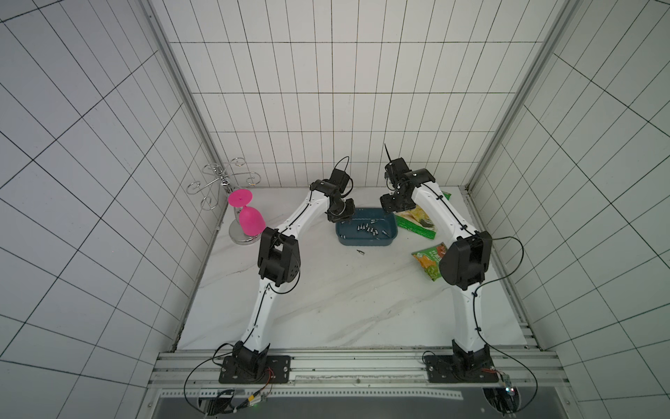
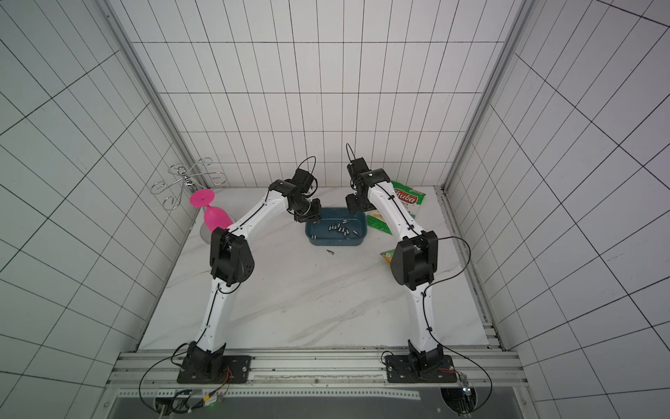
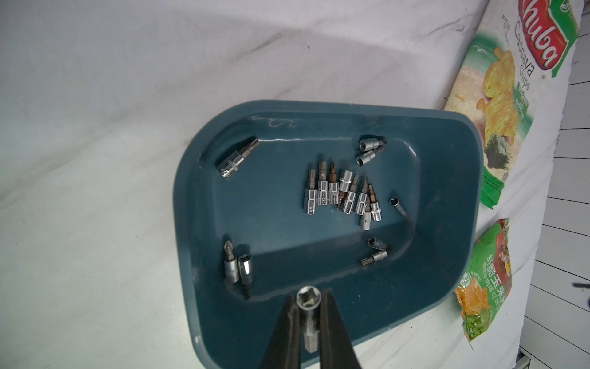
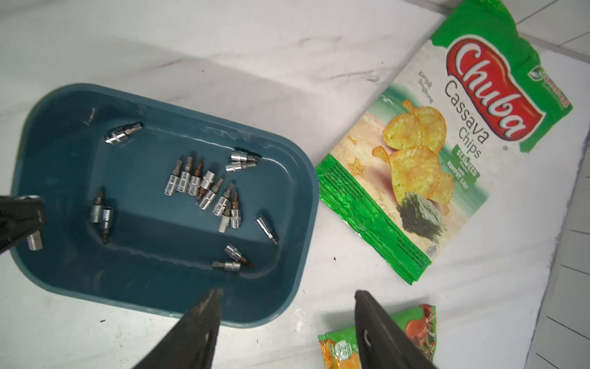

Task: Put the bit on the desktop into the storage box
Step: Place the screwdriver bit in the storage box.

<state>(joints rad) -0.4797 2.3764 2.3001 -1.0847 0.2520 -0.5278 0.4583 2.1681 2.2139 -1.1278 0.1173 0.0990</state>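
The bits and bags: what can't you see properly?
Too small: the loose bit on the desktop, tip unreadable in both top views.
Covered: most of the held bit, by the left fingers in the right wrist view.
Covered: part of the small snack bag, by the right arm, both top views.
Covered: one storage box corner, by the left arm, both top views.

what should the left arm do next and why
Probably open the left end effector: it is shut on a small silver metal socket bit that hangs over the shallow dark teal plastic storage box, so it should drop inside.
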